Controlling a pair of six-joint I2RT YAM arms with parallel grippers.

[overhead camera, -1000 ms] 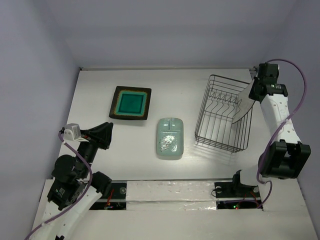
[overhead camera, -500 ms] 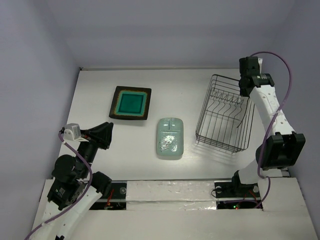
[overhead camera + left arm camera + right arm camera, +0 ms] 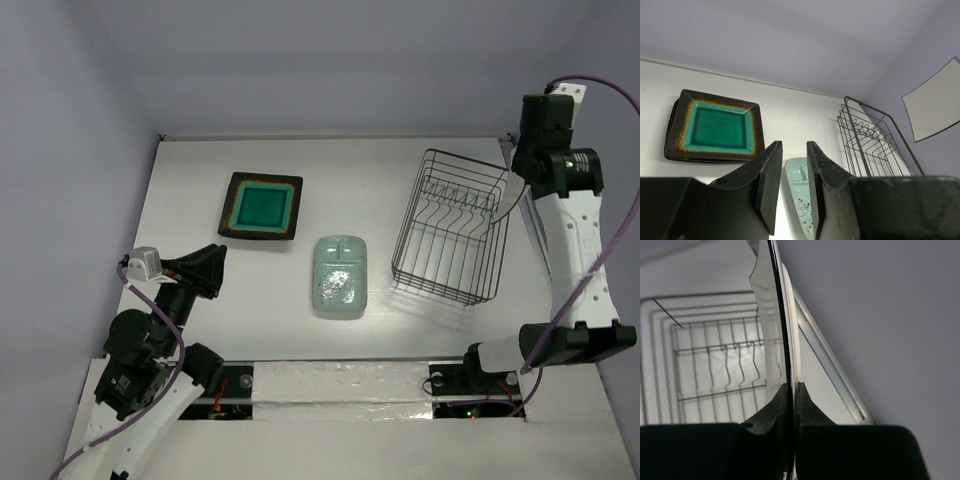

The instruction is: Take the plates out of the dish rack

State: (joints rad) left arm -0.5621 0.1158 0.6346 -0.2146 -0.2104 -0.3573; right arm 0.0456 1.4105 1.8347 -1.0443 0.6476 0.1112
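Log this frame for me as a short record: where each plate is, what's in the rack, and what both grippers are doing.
dish rack: no plate seen inside
right gripper: shut on the cream-white plate, pinching its edge; plate in the air by the dish rack's far right side
left gripper: slightly open, holding nothing, on the left, away from all plates
teal plate: flat on another dark-rimmed plate on the table, far left
mint plate: flat on the table, centre, left of the dish rack and apart from it
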